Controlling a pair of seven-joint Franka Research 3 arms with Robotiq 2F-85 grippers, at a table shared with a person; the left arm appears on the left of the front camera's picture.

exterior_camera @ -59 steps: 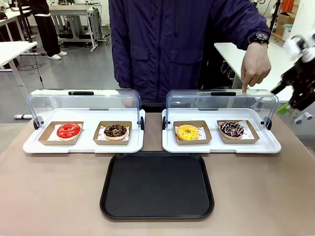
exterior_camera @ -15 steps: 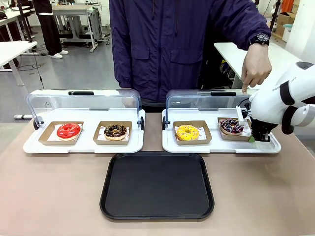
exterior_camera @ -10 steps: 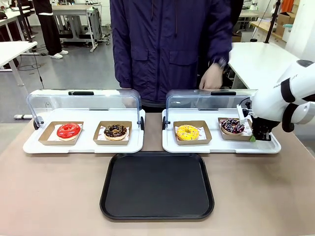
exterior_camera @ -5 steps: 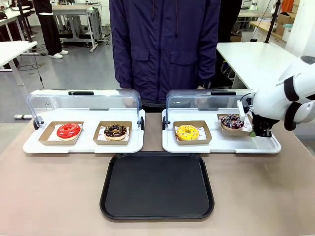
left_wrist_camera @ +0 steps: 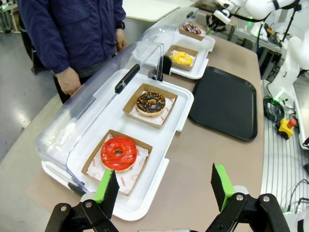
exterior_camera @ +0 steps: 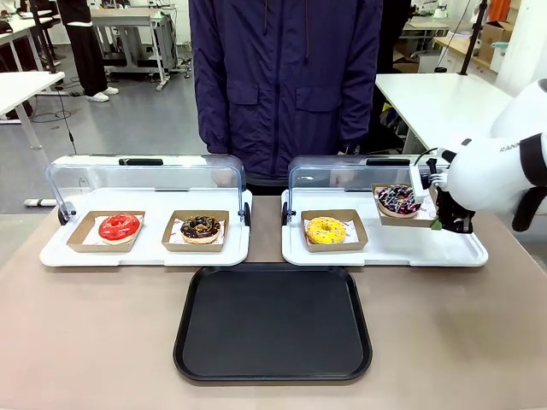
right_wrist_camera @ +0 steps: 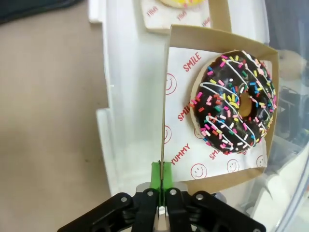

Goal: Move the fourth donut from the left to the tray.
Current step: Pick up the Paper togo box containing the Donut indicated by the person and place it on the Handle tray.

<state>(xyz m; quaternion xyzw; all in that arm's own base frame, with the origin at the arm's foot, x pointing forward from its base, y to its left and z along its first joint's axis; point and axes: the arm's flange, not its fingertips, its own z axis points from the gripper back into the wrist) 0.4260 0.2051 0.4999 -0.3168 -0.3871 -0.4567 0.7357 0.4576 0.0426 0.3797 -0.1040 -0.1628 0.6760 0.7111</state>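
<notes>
The fourth donut, dark chocolate with white drizzle and coloured sprinkles, lies in a brown cardboard holder. My right gripper is shut on the holder's right edge and holds it in the air above the right white display tray. In the right wrist view the green pads pinch the holder's wall, with the donut just beyond. The black tray lies at the front middle of the table. My left gripper hangs open above the table's left end, holding nothing.
A yellow donut sits in its holder on the right display tray. The left display tray holds a red donut and a crumb-topped chocolate donut. Both clear lids stand raised behind. A person in a dark jacket stands at the far edge.
My right gripper has lifted the holder with the fourth donut off the display tray and moved it slightly left. The person's pointing hand has drawn back.
</notes>
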